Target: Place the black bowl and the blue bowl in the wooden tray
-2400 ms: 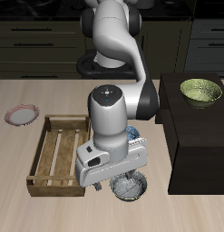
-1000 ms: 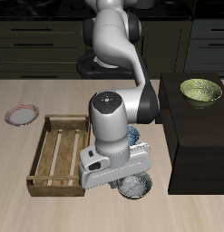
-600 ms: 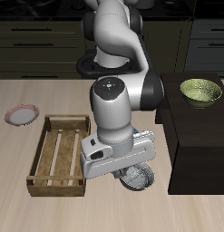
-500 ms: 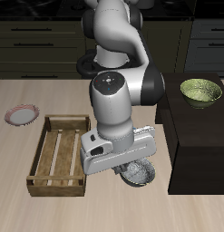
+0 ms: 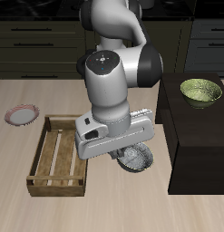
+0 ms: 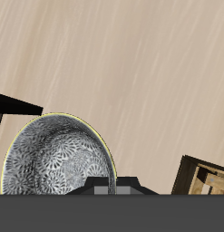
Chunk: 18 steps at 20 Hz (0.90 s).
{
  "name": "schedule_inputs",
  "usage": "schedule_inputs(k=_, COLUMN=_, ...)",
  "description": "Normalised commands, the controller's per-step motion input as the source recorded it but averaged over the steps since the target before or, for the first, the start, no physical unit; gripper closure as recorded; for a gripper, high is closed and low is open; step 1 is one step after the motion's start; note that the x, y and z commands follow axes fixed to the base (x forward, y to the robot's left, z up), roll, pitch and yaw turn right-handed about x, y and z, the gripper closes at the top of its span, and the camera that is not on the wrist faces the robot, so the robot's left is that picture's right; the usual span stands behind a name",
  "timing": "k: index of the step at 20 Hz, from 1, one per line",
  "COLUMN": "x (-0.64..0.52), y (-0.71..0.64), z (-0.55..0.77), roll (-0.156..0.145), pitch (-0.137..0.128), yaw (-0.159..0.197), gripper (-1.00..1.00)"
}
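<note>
One pink-rimmed plate point(image 5: 22, 114) sits far off, then one wooden tray point(image 5: 59, 156), nothing in it. Beside it the tool point(image 5: 122, 158) is clamped on the black bowl's point(image 5: 137, 159) rim, just above the tabletop point(image 5: 32, 208). It looks light, rigid, slick; the rim seems the only hold. One green bowl point(image 5: 201, 91); the blue one is hidden.

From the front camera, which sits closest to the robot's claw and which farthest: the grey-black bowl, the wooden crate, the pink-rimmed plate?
1. black bowl: right at the gripper, partly hidden by it.
2. wooden tray: beside the arm, near the table's front edge.
3. pink-rimmed plate: beyond the tray, farther back, toward the table's side edge.
</note>
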Motion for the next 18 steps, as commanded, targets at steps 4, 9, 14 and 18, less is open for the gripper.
schedule_inputs(k=4, x=-0.32, y=-0.05, z=0.27, roll=0.006, pitch=-0.025, yaw=-0.021, gripper=1.00)
schedule_inputs(k=9, x=-0.29, y=-0.03, z=0.30, roll=0.012, pitch=-0.040, yaw=-0.007, gripper=1.00)
schedule_inputs(k=14, x=-0.25, y=-0.25, z=0.28, roll=-0.029, pitch=-0.033, yaw=-0.030, gripper=1.00)
schedule_inputs(k=18, x=-0.11, y=-0.24, z=0.13, roll=-0.019, pitch=-0.016, yaw=-0.034, gripper=1.00)
